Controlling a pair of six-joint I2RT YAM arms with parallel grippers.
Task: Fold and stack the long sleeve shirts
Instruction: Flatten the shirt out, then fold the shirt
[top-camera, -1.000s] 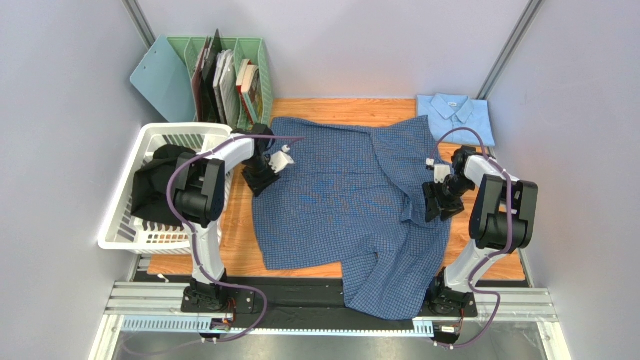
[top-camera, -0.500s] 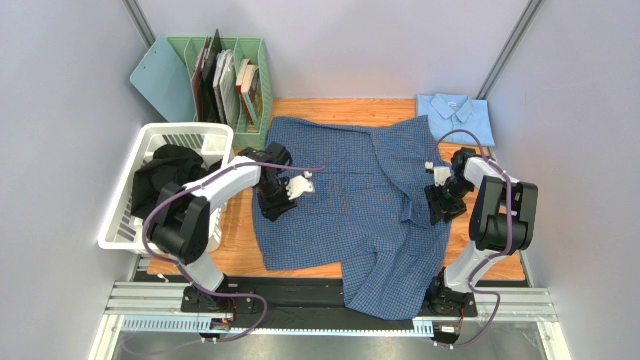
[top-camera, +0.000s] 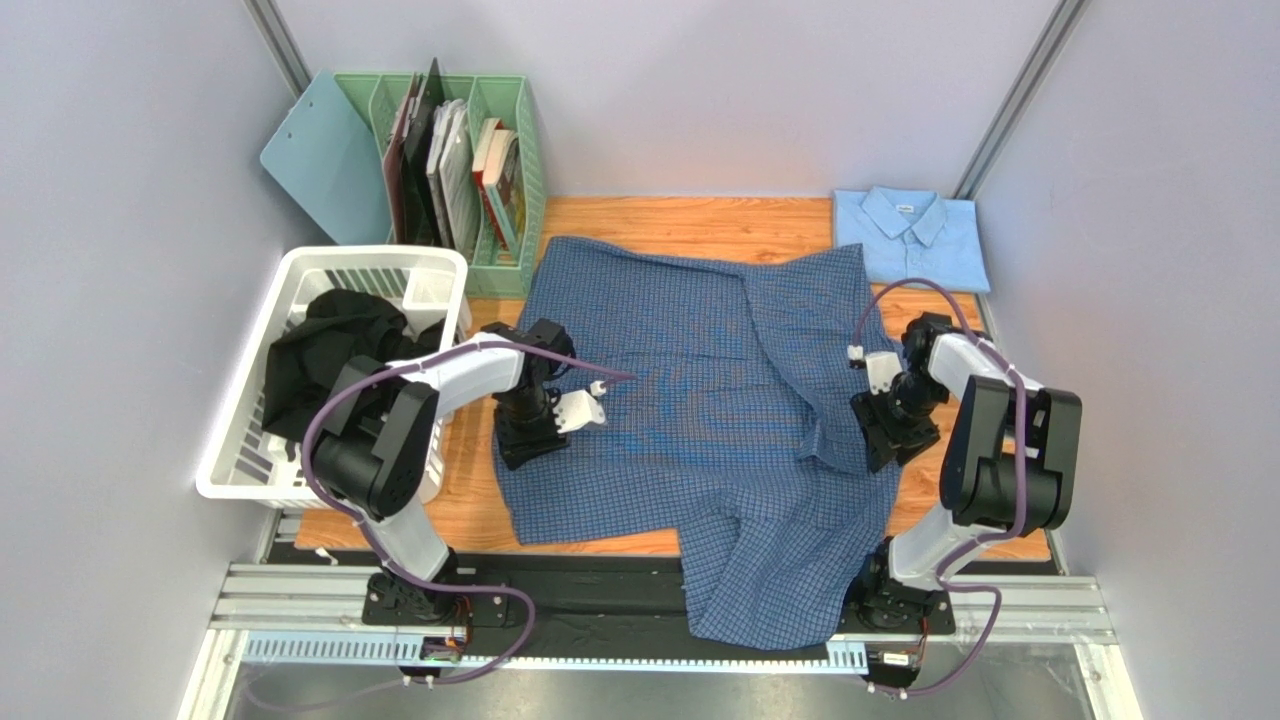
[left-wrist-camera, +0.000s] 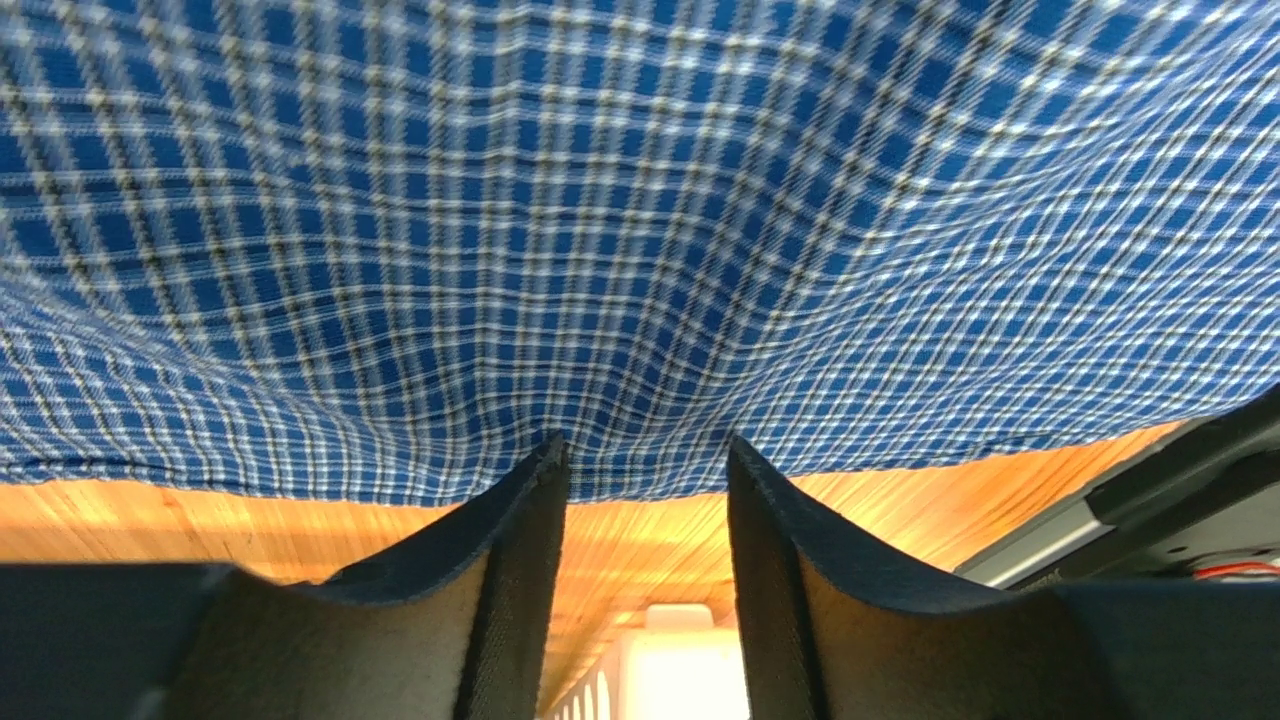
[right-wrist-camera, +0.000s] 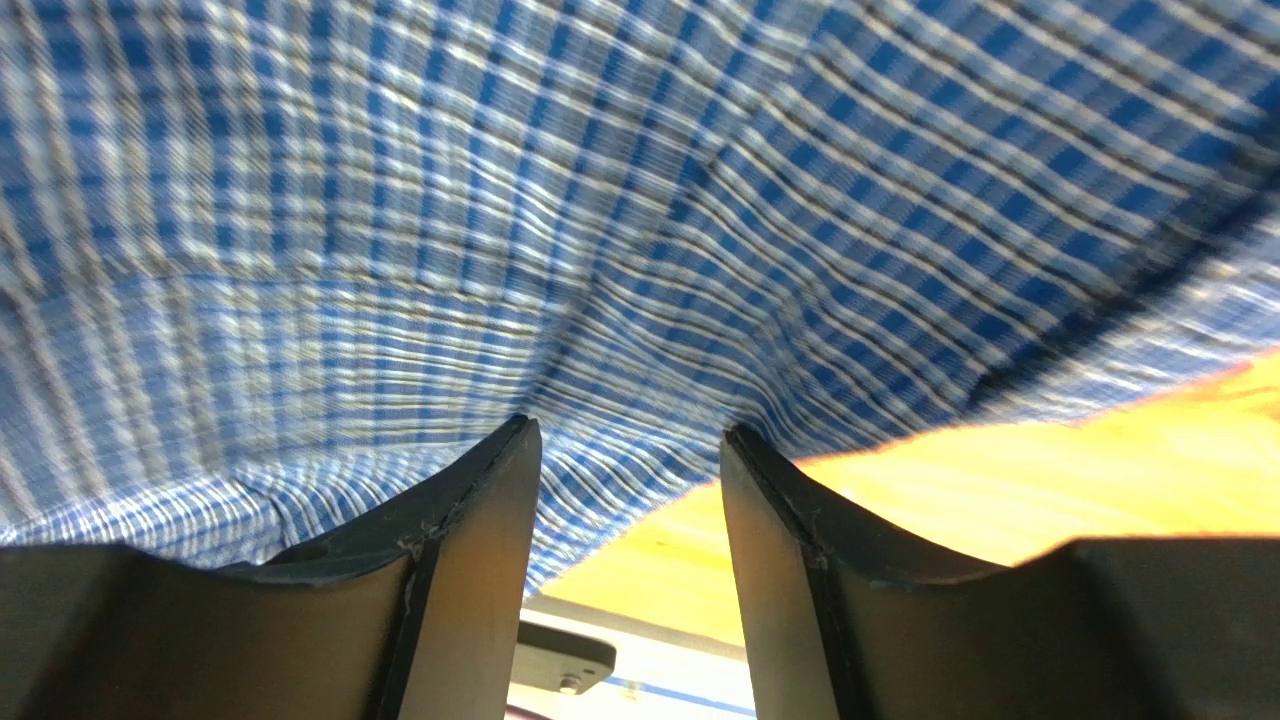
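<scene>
The mid-blue checked shirt (top-camera: 706, 405) lies spread open over the wooden table (top-camera: 848, 518), with one sleeve hanging over the near edge. The pale sky-blue shirt (top-camera: 912, 233) lies folded at the far right corner. My left gripper (top-camera: 529, 435) points down on the checked shirt's left edge. In the left wrist view its jaws (left-wrist-camera: 639, 443) stand apart, tips against the cloth edge (left-wrist-camera: 631, 300), wood showing between them. My right gripper (top-camera: 884, 435) points down on the shirt's right side. Its jaws (right-wrist-camera: 624, 428) also stand apart, tips against the fabric (right-wrist-camera: 601, 225).
A white laundry basket (top-camera: 361, 263) holding a dark garment (top-camera: 323, 360) stands at the left edge. A green file rack (top-camera: 451, 150) with books and a clipboard (top-camera: 316, 150) stands at the back left. Grey walls close in both sides.
Both grippers have moved toward the near edge along the shirt's sides. The left one moved more, and the shirt's left edge has shifted only slightly.
</scene>
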